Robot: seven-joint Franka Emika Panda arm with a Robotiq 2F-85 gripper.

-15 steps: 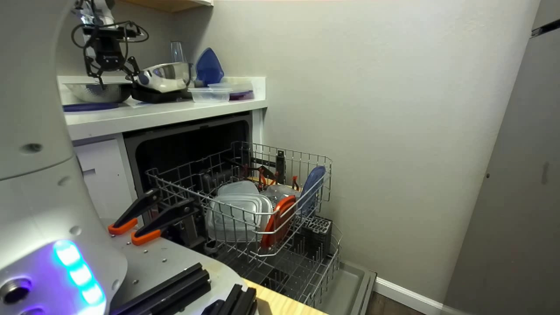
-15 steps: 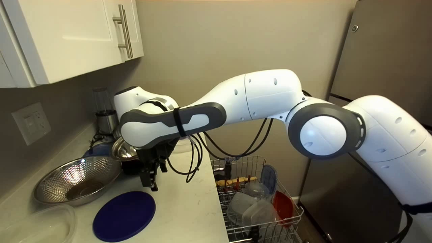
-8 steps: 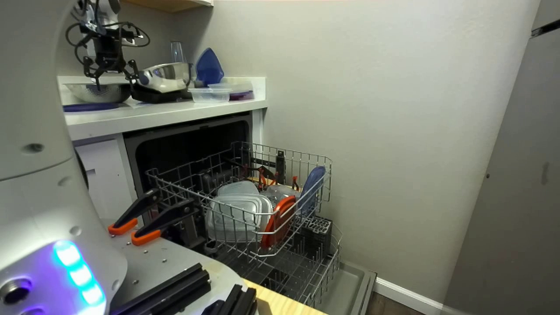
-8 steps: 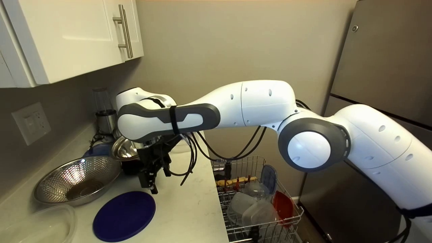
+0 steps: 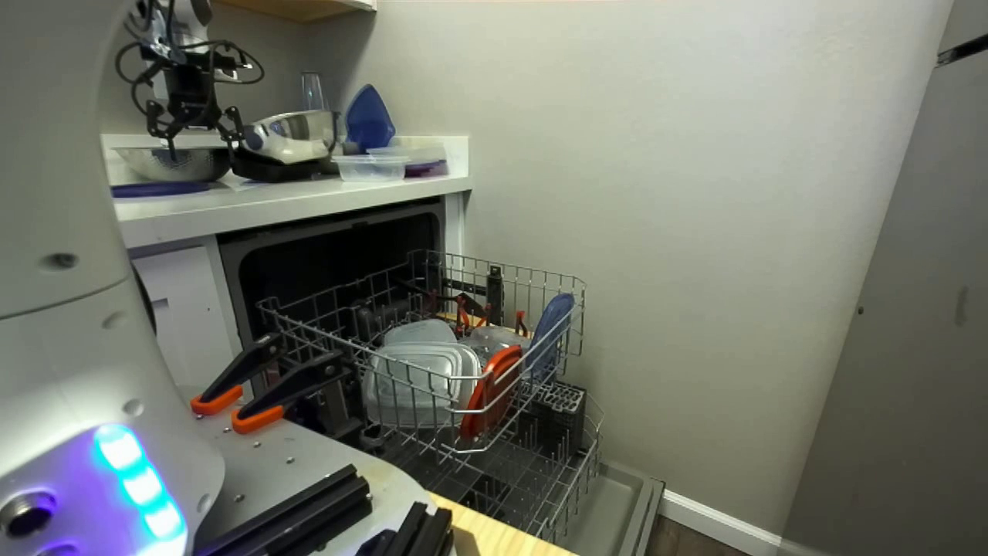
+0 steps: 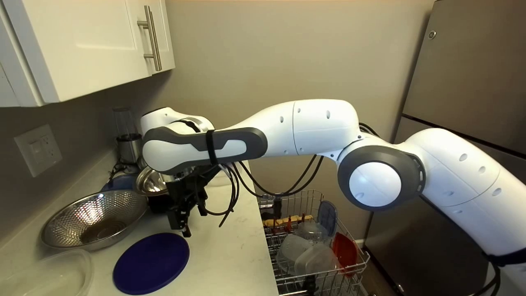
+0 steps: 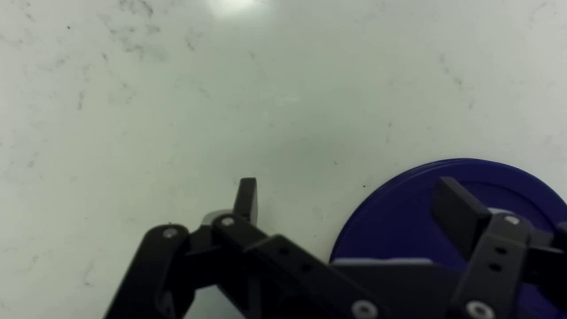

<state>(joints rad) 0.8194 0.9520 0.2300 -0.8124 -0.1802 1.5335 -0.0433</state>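
Spread wide, my jaws hang above the white, grey-flecked counter (image 6: 230, 255), near a round dark-blue plastic lid (image 6: 151, 263) that lies flat on it, just beside a perforated steel colander (image 6: 84, 222) and near a clear plastic container (image 6: 53, 271).

In both exterior views, you face pale far wall (image 6: 287, 53); grey fridge (image 6: 464, 74) stands right. White cabinet (image 6: 92, 45) hangs left over marbled counter (image 6: 238, 257); outlet plate (image 6: 38, 150) sits on left wall (image 6: 84, 133). White baseboard (image 5: 718, 521) meets brown floor (image 5: 683, 538).
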